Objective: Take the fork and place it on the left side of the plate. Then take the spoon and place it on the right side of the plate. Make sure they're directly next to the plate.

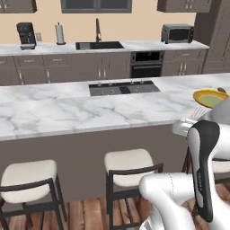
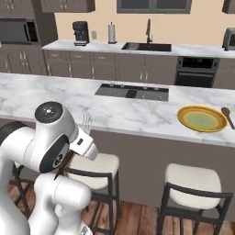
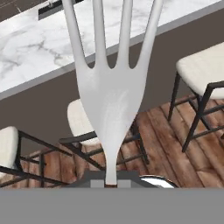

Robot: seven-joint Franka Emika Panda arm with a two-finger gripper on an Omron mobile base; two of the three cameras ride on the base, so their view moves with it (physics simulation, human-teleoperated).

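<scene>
A slim pale fork (image 3: 111,100) stands tines-up in the hand view, its handle running down into my gripper (image 3: 111,183), which is shut on it. In the right base view my gripper (image 2: 85,134) holds the fork (image 2: 86,121) off the near edge of the island counter, well left of the yellow-rimmed plate (image 2: 202,118). A brown spoon (image 2: 227,115) lies just right of the plate. In the left base view the fork (image 1: 196,112) sits just below the plate (image 1: 210,98), with the spoon (image 1: 221,90) behind it.
The marble island counter (image 2: 59,94) carries a dark cooktop (image 2: 132,92). Bar stools (image 2: 195,183) stand below its near edge, over a wooden floor. The back counter has a sink (image 2: 147,46), a coffee machine (image 2: 81,32) and a paper towel roll (image 2: 111,33).
</scene>
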